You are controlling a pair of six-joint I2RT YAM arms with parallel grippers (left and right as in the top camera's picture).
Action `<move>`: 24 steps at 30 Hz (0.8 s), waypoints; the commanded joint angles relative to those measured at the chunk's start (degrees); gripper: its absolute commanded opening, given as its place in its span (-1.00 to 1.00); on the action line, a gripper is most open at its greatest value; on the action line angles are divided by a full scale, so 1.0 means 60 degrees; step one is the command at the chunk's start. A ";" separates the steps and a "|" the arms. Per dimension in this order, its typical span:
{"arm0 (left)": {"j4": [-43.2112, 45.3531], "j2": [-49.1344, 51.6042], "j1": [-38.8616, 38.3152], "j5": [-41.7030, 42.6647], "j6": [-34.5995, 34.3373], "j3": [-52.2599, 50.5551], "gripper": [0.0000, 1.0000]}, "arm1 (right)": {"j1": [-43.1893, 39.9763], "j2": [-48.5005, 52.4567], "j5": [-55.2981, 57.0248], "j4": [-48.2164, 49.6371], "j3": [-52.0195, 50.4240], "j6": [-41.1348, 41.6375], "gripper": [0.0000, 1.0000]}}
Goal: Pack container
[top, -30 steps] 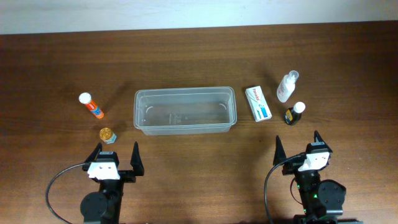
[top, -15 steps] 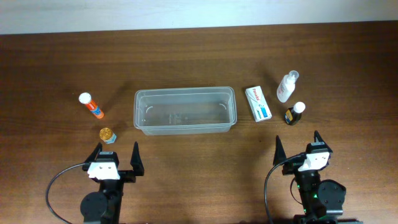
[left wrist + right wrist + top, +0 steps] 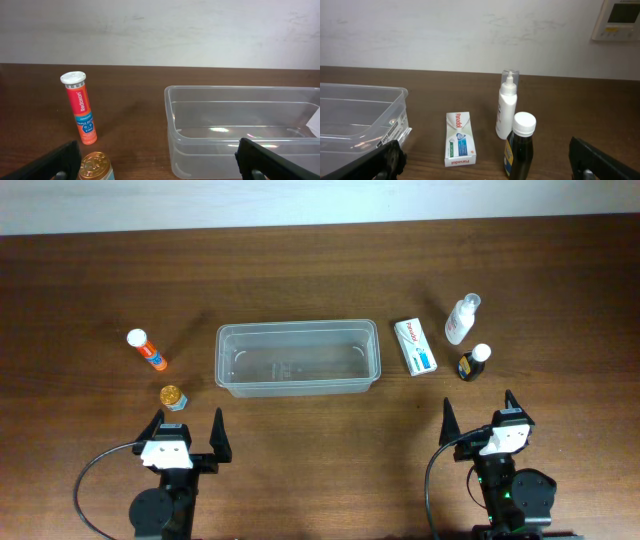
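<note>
Nothing has moved since a second ago. Clear container (image 3: 297, 327) sits mid-counter (image 3: 100, 280), long side facing the arms. Left of it, apart: orange tube (image 3: 147, 350) upright, gold-capped jar (image 3: 172, 396) nearer the left hand (image 3: 189, 420). Right of it: white box (image 3: 415, 347) lying flat near its end, then white spray bottle (image 3: 460, 320) and dark white-capped bottle (image 3: 472, 363) upright. Right hand (image 3: 478, 412) sits near the dark bottle. Both hands spread wide, touching none of the items.

Overhead camera looks down at a slant and takes in the work area (image 3: 300, 260). Left wrist camera sits low over the tabletop, facing the far wall (image 3: 160, 30), close to the orange tube (image 3: 82, 112). Right wrist camera is set likewise, near the white box (image 3: 459, 145). Both wrist views share the container (image 3: 240, 145), opposite ends
</note>
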 commanded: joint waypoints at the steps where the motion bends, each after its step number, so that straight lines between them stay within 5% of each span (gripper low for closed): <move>1: 0.0025 -0.0091 0.0047 -0.0029 0.0146 -0.0076 0.99 | -0.0025 -0.0058 -0.0193 -0.0033 -0.0047 0.0011 0.97; 24: 0.0025 -0.0091 0.0047 -0.0029 0.0146 -0.0076 0.99 | -0.0040 0.0488 0.0029 0.0044 0.0962 0.0412 0.97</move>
